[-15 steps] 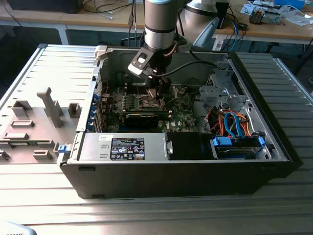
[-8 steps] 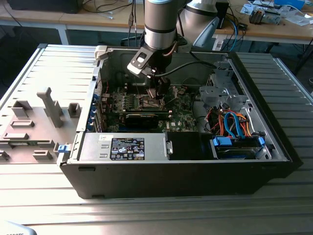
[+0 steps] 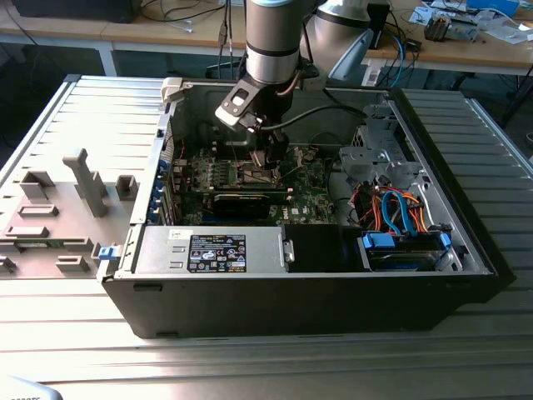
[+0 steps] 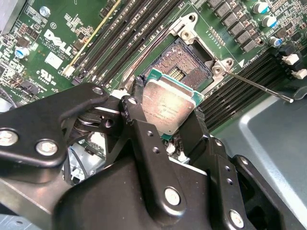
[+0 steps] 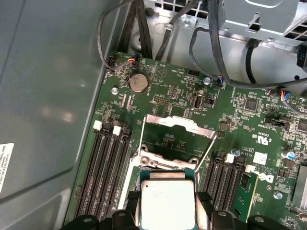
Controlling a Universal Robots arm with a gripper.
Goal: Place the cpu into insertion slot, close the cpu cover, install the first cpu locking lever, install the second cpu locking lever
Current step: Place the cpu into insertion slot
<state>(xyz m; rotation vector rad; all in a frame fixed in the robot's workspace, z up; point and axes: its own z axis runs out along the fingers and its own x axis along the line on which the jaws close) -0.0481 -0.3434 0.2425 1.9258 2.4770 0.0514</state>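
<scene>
My gripper (image 4: 165,114) is shut on the cpu (image 4: 168,101), a pale square plate held by two opposite edges between the black fingers (image 4: 144,143). It hangs tilted just above the insertion slot (image 4: 186,64), whose dark recess lies open. In the first wrist view the cpu (image 5: 168,203) sits in the gripper (image 5: 168,213) at the slot's near rim (image 5: 160,164). The cpu cover (image 5: 180,123) is swung back beyond the slot. A thin locking lever (image 4: 259,87) sticks out to one side. In the exterior view the gripper (image 3: 271,162) reaches down into the computer case over the green motherboard (image 3: 312,187).
Black memory slots (image 5: 108,167) run on both sides of the socket. Cable bundles (image 5: 206,43) hang over the board's far edge. The case holds a power supply (image 3: 216,250), a black card (image 3: 241,200) and orange and blue cables (image 3: 400,208). A grey fixture plate (image 3: 50,217) lies at the exterior view's left.
</scene>
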